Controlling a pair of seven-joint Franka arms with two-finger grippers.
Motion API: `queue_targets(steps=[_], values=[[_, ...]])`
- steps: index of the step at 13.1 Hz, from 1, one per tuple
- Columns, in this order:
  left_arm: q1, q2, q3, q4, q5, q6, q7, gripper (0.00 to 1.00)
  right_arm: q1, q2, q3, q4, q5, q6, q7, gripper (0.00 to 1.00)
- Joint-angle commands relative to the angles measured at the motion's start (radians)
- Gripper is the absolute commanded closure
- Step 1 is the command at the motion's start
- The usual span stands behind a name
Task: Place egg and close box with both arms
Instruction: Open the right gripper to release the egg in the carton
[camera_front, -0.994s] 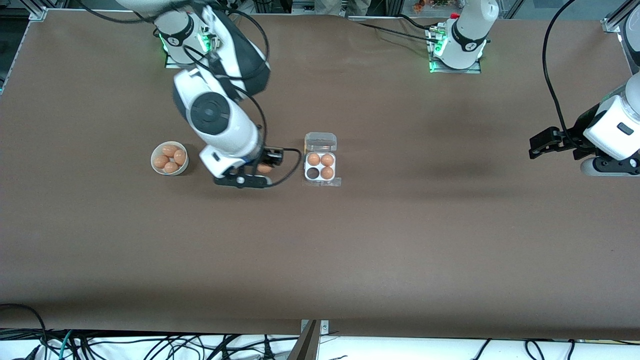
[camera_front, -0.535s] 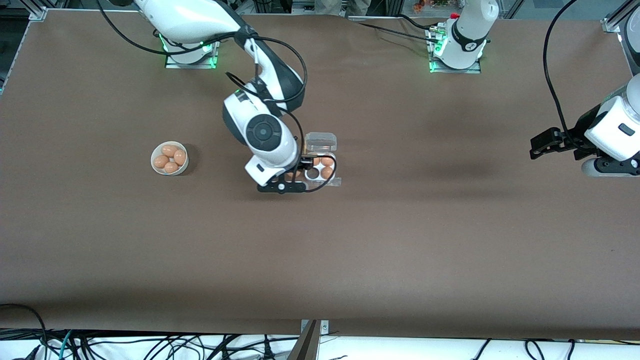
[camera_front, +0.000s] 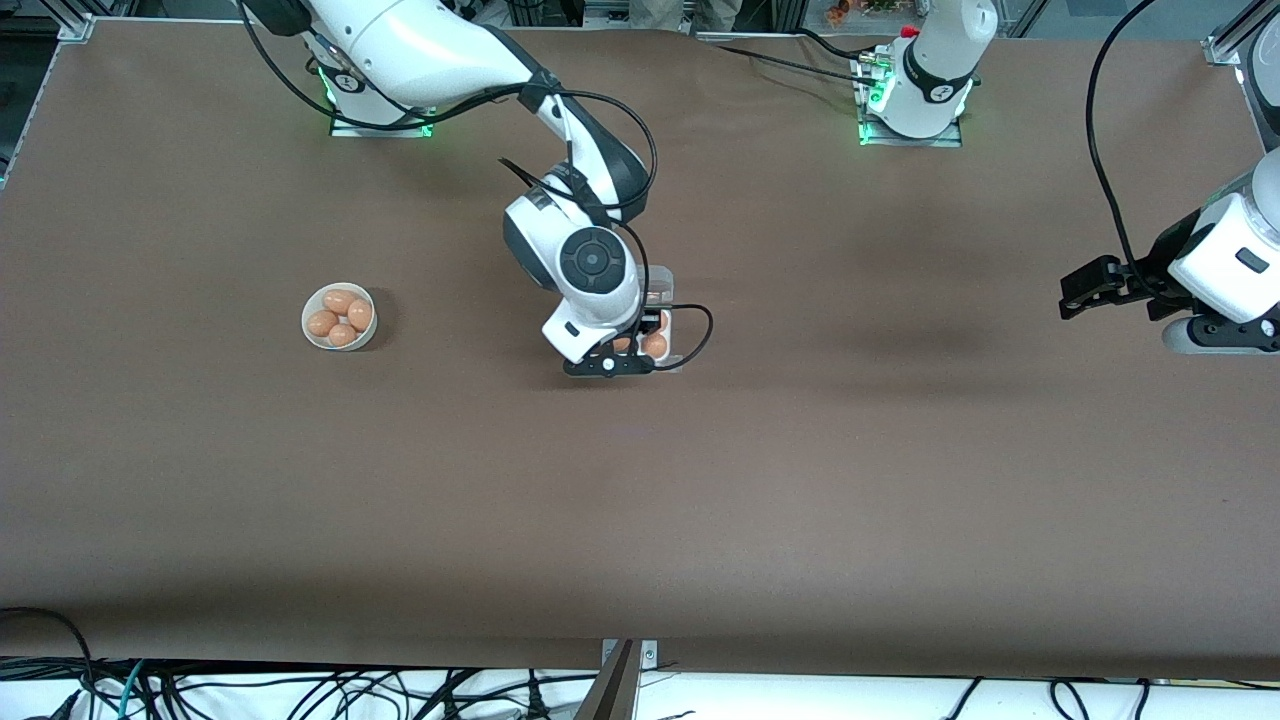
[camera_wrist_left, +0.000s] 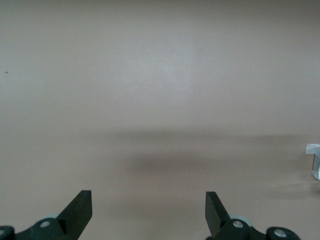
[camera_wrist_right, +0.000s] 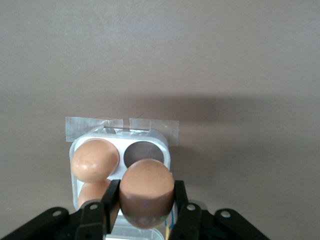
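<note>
Nearest the front camera among the things on the table, the box (camera_front: 655, 345) lies at mid-table, mostly hidden under the right arm (camera_front: 585, 270). Over it hangs the right gripper (camera_wrist_right: 146, 210), its fingers (camera_wrist_right: 111, 197) clamped on the egg (camera_wrist_right: 146, 192). Seen from the right wrist, that egg sits above the tray, just short of the one empty cell (camera_wrist_right: 140, 153), which is dark and round; two other eggs (camera_wrist_right: 95, 160) show in the cells beside it. Strips of clear tape (camera_wrist_right: 122, 127) hold the tray's edge to the table (camera_front: 640, 520). Level with the box, toward the right arm's end, a white bowl (camera_front: 339, 317) holds four eggs, well apart from the box. Toward the other end the left arm (camera_front: 1225, 265) waits, its gripper (camera_wrist_left: 149, 206) over bare table with the fingers spread wide and nothing between them.
</note>
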Motion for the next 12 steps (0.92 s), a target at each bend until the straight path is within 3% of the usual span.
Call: queue_targets(steps=[1, 5, 7, 8, 9, 12], values=[[0.003, 0.013, 0.0, 0.031, -0.02, -0.017, 0.004, 0.0, 0.022, 0.035, -0.011, 0.027, -0.029, 0.037, 0.043, 1.0], [0.002, 0.011, 0.0, 0.033, -0.02, -0.017, 0.003, 0.0, 0.026, 0.045, -0.011, 0.027, -0.042, 0.045, 0.054, 0.95], [0.0, 0.011, 0.0, 0.033, -0.02, -0.017, 0.003, 0.0, 0.025, 0.045, -0.012, 0.027, -0.04, 0.045, 0.054, 0.87], [0.0, 0.013, 0.0, 0.033, -0.02, -0.017, 0.003, 0.0, 0.023, 0.045, -0.012, 0.028, -0.04, 0.045, 0.053, 0.29], [0.0, 0.013, 0.0, 0.033, -0.02, -0.017, 0.003, 0.0, 0.025, 0.045, -0.012, 0.03, -0.042, 0.045, 0.065, 0.0], [-0.007, 0.013, -0.003, 0.03, -0.021, -0.017, 0.001, 0.0, 0.023, 0.041, -0.012, 0.031, -0.045, 0.044, 0.076, 0.0]])
